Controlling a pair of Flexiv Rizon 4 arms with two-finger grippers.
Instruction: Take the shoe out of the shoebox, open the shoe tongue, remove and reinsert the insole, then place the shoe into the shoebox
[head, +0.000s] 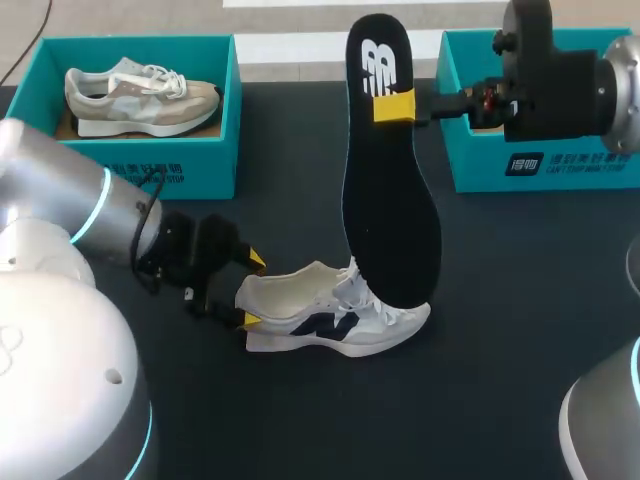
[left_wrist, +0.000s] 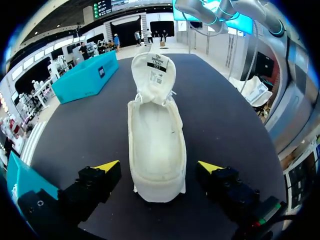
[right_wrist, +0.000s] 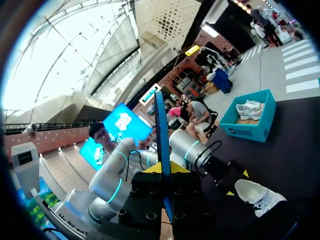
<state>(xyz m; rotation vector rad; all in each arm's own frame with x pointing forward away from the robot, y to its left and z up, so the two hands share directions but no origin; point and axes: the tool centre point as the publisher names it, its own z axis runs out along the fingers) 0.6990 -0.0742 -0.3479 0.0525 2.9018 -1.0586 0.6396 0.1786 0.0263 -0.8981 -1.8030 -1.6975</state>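
A white sneaker (head: 330, 315) with a dark side logo lies on the black table, tongue folded forward. My left gripper (head: 248, 290) stands open around its heel, one yellow tip on each side, not pressing it. In the left wrist view the sneaker (left_wrist: 156, 145) shows an empty inside between the open fingers (left_wrist: 107, 166) of the left gripper (left_wrist: 159, 166). My right gripper (head: 394, 106) is shut on the black insole (head: 388, 170), which hangs upright above the sneaker's toe. In the right wrist view the insole (right_wrist: 162, 140) appears edge-on in the right gripper (right_wrist: 163, 167), with the sneaker (right_wrist: 259, 195) beyond.
A teal shoebox (head: 215, 150) at the back left holds a beige sneaker (head: 140, 95). A second teal shoebox (head: 480, 165) stands at the back right, behind my right wrist. The teal shoebox (right_wrist: 252, 122) with the beige sneaker shows in the right wrist view too.
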